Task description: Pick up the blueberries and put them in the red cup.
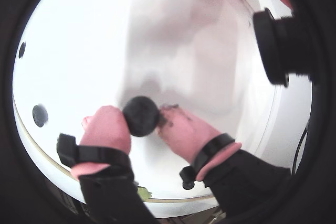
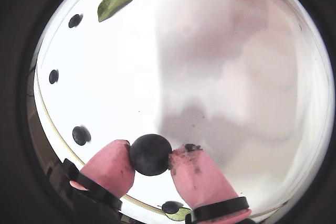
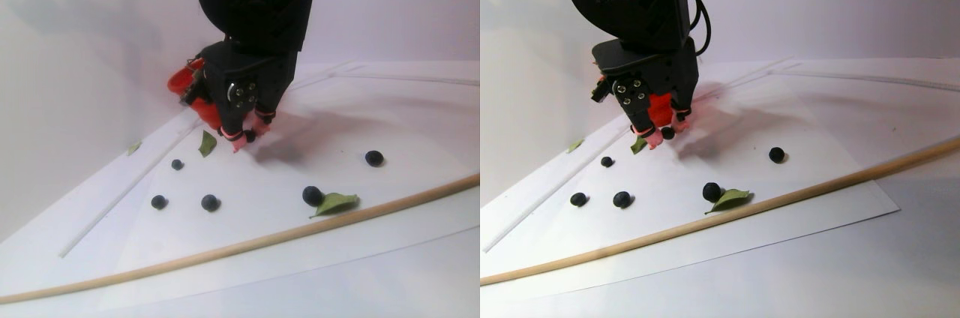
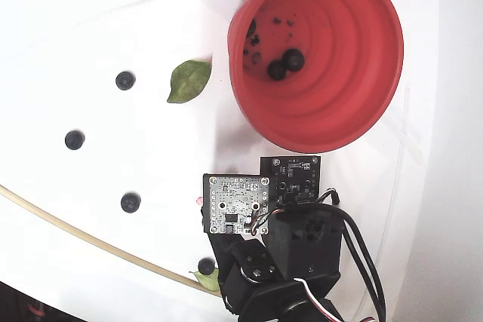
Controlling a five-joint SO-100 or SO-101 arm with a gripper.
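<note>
Pink-padded black gripper clamps round dark blueberry, above white sheet. Ribbed red-orange silicone cup, twelve o'clock of arm, holds two berries; several loose berries left.

In the fixed view, the cup stands on the worktop at about one o'clock, with two berries lying inside it. A leaf lies just beside the cup at its nine o'clock. Three loose berries are spread further toward nine o'clock, well apart from one another. The arm sits at six o'clock, below the cup. A stick crosses the worktop at seven o'clock, with a fourth berry and second leaf beside it. In a wrist view the hand has one berry between its fingers.
</note>
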